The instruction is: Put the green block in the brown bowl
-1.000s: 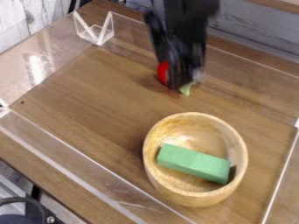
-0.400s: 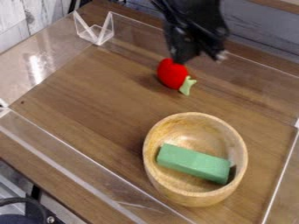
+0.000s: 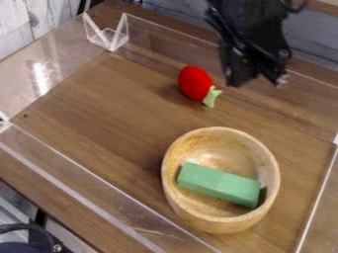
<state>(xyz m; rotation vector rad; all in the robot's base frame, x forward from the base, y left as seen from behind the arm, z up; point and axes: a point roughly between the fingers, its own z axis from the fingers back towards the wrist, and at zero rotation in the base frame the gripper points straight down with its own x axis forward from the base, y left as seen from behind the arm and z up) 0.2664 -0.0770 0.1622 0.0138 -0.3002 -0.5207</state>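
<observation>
Flat green block (image 3: 220, 185) lies in the thick-rimmed, grained wooden bowl (image 3: 188, 148), long axis running upper left to lower right. Pincer (image 3: 254, 75) open, holding nothing.

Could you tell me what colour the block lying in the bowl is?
Plain mid-green; the block shows clearly in the camera view, inside the light-brown bowl.

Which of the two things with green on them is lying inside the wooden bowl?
The flat plain green block, lying inside the light-brown wooden bowl. The red rounded object with a pale green tip sits on the table.
</observation>
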